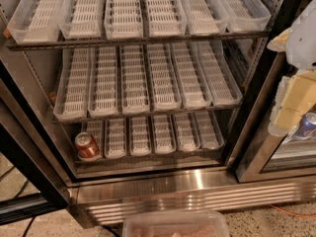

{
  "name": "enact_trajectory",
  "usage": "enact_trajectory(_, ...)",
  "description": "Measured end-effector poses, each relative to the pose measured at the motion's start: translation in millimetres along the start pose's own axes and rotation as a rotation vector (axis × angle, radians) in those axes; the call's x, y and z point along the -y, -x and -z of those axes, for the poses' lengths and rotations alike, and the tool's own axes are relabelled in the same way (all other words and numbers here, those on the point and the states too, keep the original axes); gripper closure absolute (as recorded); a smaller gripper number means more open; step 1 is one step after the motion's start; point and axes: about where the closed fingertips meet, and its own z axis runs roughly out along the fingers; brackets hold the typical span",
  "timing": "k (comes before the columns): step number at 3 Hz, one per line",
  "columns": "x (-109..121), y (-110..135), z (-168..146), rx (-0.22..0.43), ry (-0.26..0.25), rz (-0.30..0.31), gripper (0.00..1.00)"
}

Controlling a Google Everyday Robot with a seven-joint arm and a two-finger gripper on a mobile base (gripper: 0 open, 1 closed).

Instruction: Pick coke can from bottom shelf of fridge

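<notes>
At the bottom edge of the view, nearest the camera, the lid of a clear plastic container is seen, its contents blurred and pinkish. At the right edge, also close to the camera, the gripper is seen as pale cream and white blocks, held in front of the dark door frame and well apart from the racks; it is spread wide open. Just behind it, in the neighbouring compartment on the right, part of a blue and silver can is visible. Speckled floor is seen below, crossed by an orange cable on the right. The fridge is met next at its ribbed stainless steel base, with its door open. Above the base lies the bottom shelf, a dark rack carrying six white slotted lane trays. The coke can is found standing in the leftmost lane of this shelf, at its front end, touched by nothing; the other five lanes are shown bare. Farther up, the middle rack is fitted with six longer-looking trays, and beyond it the top rack is fitted with six more.
</notes>
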Motion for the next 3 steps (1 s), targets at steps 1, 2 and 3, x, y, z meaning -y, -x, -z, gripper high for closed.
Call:
enact_trajectory(1,0,0,0,0.000,0.000,0.000,0.00)
enact_trajectory(2,-4,6,-9,0.027,0.017,-0.001,0.00)
enact_trajectory(3,-25,25,-47,0.097,0.069,-0.006,0.00)
